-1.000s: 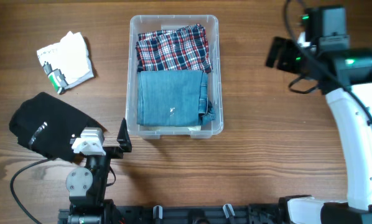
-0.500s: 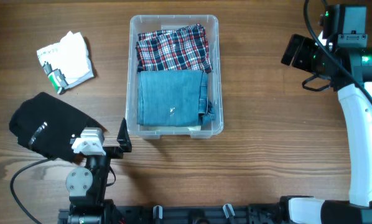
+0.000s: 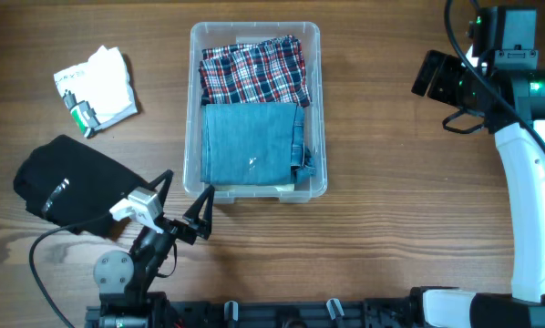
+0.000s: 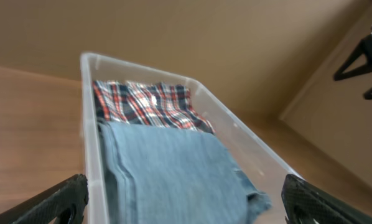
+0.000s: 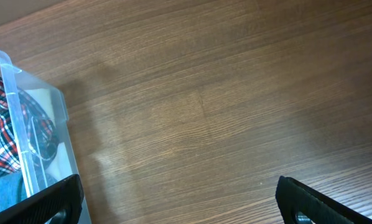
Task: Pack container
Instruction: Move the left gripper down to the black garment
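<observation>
The clear, round-cornered rectangular plastic container (image 3: 321, 109) sits on the wood-grain tabletop (image 3: 391, 228). It holds 2 folded garments: red plaid woven cloth (image 3: 252, 71) and smooth blue denim (image 3: 250, 144). The left end effector (image 3: 187, 188), fingers apart, hovers beside the container's near-left corner. The right end effector (image 5: 180, 200), also spread, is well to its right.

The right wrist view's left edge cuts off the container (image 5: 46, 137).

One clear plastic container (image 3: 192, 109) holds two folded garments: one red plaid garment (image 3: 252, 71) and one blue denim garment (image 3: 250, 144). The worktop (image 3: 373, 182) carries two more items: one black garment (image 3: 67, 182) and one white folded item (image 3: 97, 87) with a green-and-black tag.
</observation>
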`<move>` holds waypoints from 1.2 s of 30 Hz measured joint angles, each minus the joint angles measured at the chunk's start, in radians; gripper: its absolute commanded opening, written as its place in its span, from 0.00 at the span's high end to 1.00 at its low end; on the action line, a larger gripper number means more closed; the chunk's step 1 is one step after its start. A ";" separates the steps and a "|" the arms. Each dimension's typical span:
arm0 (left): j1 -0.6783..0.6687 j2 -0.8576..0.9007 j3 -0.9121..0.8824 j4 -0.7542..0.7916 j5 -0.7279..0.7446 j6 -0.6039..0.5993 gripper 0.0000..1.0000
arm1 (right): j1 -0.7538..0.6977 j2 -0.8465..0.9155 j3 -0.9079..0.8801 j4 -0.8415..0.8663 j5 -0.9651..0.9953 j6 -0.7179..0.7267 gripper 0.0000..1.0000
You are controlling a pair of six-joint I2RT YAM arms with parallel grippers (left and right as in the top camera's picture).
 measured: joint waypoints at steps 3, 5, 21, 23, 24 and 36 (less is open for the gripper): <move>0.000 0.005 0.067 -0.158 -0.023 -0.034 0.01 | 0.000 0.000 0.000 0.000 0.000 0.000 0.00; 0.000 0.029 0.171 -0.265 -0.095 -0.057 0.00 | 0.000 0.000 0.000 0.000 0.000 0.000 0.00; 0.007 0.813 0.835 -0.715 -0.454 -0.062 0.00 | 0.000 0.002 0.000 -0.005 0.000 0.000 0.00; 0.010 0.851 0.855 -0.716 -0.452 -0.064 0.00 | 0.000 0.002 0.000 -0.006 0.000 0.000 0.00; 0.014 0.860 0.857 -0.718 -0.454 -0.068 0.00 | 0.000 0.002 0.000 -0.006 0.000 0.000 0.00; 0.437 0.877 0.859 -0.934 -0.534 -0.222 0.00 | 0.000 0.002 0.000 -0.006 0.000 0.000 0.00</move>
